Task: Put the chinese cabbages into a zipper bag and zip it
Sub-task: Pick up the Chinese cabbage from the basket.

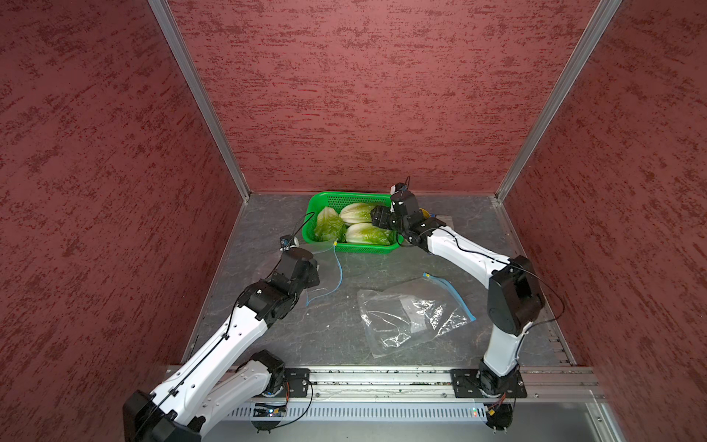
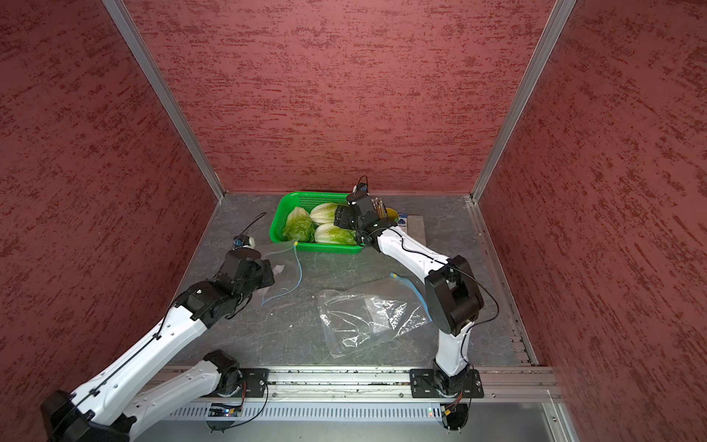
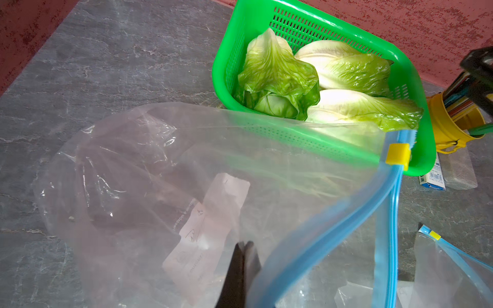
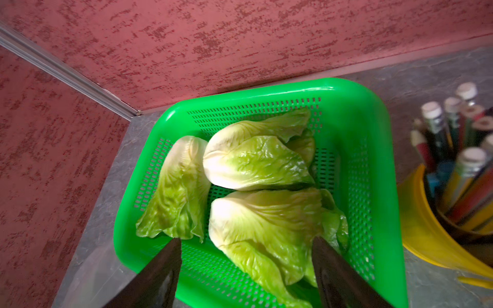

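Access chk: basket open overhead, flanks tight.
Right hand [image 4: 246, 241] spread over cabbages [image 4: 256, 162], clear above; basket [image 4: 373, 120] walls box them in. Pencil cup [image 4: 424, 229] crowds one side; raised zipper bag [image 3: 160, 165] hangs at front rim; spare bag [image 1: 409, 317] lies centre tabletop [image 1: 325, 344].

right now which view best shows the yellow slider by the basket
Left wrist view: the yellow slider is large and sharp. Both top views show a tiny speck; the right wrist view misses it.

A yellow pencil cup [image 4: 421, 226] stands just beside the green basket [image 4: 266, 94].
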Tool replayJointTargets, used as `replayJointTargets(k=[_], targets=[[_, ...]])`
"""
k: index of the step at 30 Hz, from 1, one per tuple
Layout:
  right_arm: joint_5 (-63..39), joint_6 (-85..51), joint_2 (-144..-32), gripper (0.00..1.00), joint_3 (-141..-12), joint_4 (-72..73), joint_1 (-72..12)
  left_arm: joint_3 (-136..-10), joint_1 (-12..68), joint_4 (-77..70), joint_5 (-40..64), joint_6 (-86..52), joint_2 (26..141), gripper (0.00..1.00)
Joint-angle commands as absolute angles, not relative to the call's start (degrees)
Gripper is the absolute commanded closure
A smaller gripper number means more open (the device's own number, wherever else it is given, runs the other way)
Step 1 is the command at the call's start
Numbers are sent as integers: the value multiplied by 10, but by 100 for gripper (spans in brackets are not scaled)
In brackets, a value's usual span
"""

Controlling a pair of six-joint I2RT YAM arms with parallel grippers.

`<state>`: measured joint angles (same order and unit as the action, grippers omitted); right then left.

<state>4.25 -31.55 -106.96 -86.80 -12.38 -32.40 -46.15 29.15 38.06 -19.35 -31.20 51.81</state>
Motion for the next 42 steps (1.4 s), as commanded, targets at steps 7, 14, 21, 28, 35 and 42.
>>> replayJointTargets(k=[7, 14, 21, 28, 35, 42], targets=[[39, -351, -1106, 16, -868, -140, -308, -462, 287, 361, -186, -316, 523, 100], [-12, -362, -1123, 16, -842, -115, -308, -460, 287, 356, -184, -318, 529, 100], [-73, -354, -1132, 23, -848, -82, -308, -460, 287, 353, -184, -318, 536, 100], [-134, -348, -1134, 39, -833, -34, -302, -460, 287, 353, -185, -316, 536, 100], [-138, -357, -1133, 59, -814, -6, -293, -460, 287, 352, -185, -317, 530, 100], [-141, -356, -1123, 80, -806, 6, -290, -457, 287, 351, -184, -319, 526, 100]])
